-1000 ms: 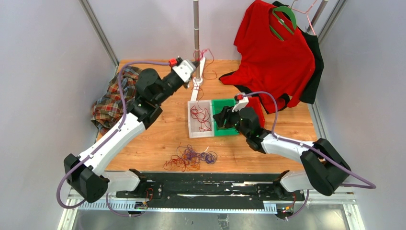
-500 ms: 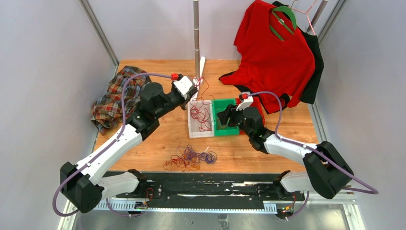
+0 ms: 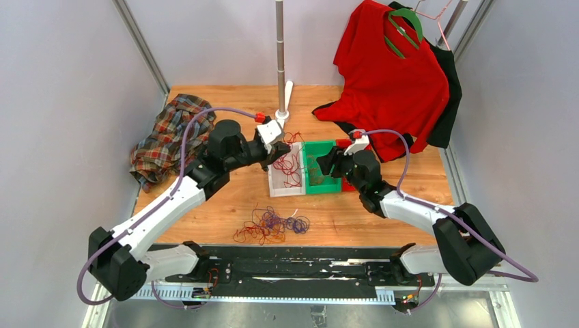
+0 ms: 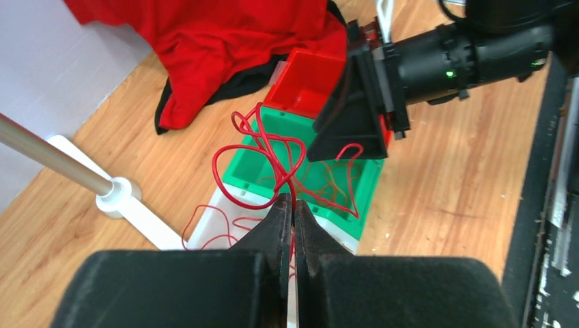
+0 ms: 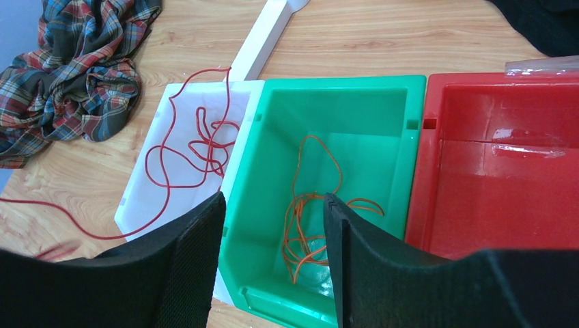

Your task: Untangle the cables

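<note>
A plaid cloth (image 3: 167, 137) lies bunched well to the left of the left gripper (image 4: 292, 203); that gripper's jaws are pressed together, clamped on a red cable (image 4: 276, 160) whose loops stand up and fan out just ahead of the fingertips; directly beneath them sits the white bin (image 5: 198, 85), with more red cables (image 5: 205, 147) coiled on its floor. Nearer the arm bases than either gripper, a loose tangle of cables (image 3: 271, 225) in red, orange and purple rests on the wood. The right gripper (image 5: 273, 201) faces the left one from just beside it; its jaws stand wide apart and hold nothing; below and between its fingers is the green bin (image 5: 362, 102), an orange cable (image 5: 311, 212) lying inside. The red bin (image 5: 505, 184) touches the green one on the gripper's right; beyond it hangs a red shirt (image 3: 389, 75).
</note>
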Available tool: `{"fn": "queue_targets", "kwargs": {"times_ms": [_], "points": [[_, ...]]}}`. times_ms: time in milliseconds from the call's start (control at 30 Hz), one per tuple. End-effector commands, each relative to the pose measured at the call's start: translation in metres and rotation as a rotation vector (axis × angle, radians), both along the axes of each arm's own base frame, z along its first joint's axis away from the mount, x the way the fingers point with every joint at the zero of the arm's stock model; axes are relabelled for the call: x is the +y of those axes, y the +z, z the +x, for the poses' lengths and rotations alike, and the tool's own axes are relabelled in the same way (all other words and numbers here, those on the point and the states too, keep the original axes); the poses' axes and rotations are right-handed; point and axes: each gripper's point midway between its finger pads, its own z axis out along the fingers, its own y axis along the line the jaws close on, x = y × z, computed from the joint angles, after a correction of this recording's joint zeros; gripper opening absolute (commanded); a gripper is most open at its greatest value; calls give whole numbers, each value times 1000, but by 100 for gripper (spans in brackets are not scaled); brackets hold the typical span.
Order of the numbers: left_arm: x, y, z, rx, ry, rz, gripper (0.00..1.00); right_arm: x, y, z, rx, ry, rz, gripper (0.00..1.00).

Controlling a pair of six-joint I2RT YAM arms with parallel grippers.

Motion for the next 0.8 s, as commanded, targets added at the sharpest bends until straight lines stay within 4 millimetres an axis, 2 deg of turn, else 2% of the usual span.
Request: {"fn": "queue_targets", "kwargs": {"times_ms": [0,100,167,300,433,600,767], "points": [[0,36,-29,-24,-83,-51,0,0,1,2,9,2,18,55],[4,33,-40,1,-102,-44,0,1,2,2,13,5,23,54],[7,25,-42,20,-93,-28,0,1,3,2,15,5,25,54],[15,2,-31,45,-14,13,1,0,4,0,15,5,25,54],[8,-12,-22,104,2,7,0,-2,4,1,7,-2,16,54],[7,-35,9,117,91,71,0,-3,6,3,-7,-7,10,54],[19,-63,50,89,240,192,0,-4,8,6,-20,-7,7,54]]}}
